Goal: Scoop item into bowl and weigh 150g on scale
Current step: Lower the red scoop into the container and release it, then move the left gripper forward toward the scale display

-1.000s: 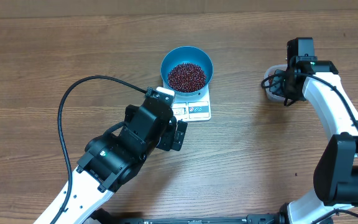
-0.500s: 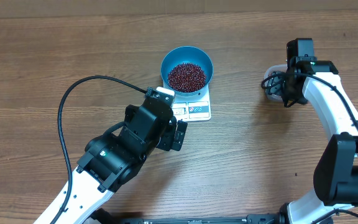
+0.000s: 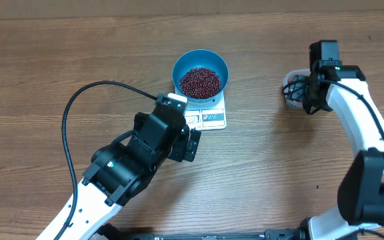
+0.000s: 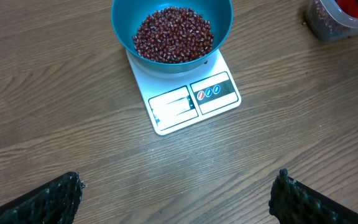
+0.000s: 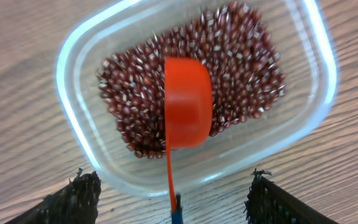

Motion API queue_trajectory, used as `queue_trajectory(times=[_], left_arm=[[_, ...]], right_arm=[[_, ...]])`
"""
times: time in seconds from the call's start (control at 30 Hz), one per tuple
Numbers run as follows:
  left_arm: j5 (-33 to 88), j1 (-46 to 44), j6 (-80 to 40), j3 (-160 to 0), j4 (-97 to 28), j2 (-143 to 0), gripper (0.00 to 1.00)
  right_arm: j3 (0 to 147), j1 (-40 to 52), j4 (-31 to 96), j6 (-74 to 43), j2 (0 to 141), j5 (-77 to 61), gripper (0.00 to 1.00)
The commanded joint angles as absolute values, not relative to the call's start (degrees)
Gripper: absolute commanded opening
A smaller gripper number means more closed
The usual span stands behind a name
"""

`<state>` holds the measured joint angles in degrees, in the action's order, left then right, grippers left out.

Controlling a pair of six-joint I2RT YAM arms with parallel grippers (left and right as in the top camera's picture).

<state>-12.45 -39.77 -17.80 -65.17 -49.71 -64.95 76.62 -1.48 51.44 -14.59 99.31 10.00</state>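
My left pincer hangs spread wide and empty above the desk, near the front edge of the white scale. On the scale sits the blue bowl, which holds a heap of dark red beans. My right pincer, well apart to the right, is also spread wide and grips nothing; it hovers over a clear plastic tub of more beans, where an orange-red scoop lies on them, its thin handle pointing between my fingers without touching either.
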Motion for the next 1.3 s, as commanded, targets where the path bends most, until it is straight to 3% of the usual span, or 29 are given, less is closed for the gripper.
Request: queue_trajectory(times=[0.0,0.4,0.43,0.5,1.27], left_arm=[[-12.16,-39.77,-16.73,-65.08,-49.5,-65.25,1.0],[-12.16,-39.77,-16.73,-65.08,-49.5,-65.25,1.0],[-12.16,-39.77,-16.73,-65.08,-49.5,-65.25,1.0],[-12.16,-39.77,-16.73,-65.08,-49.5,-65.25,1.0],[-12.16,-39.77,-16.73,-65.08,-49.5,-65.25,1.0]], right_arm=[[76.82,-1.54,51.11,-14.44,93.23,9.17,0.77],[76.82,0.99,54.98,-13.02,85.41,5.56,0.77],[76.82,1.34,55.81,-13.02,84.86,6.07,0.8],[76.82,1.91,57.12,-13.08,83.92,8.08,1.0],[76.82,2.2,62.5,-13.5,76.62,11.46,1.0]])
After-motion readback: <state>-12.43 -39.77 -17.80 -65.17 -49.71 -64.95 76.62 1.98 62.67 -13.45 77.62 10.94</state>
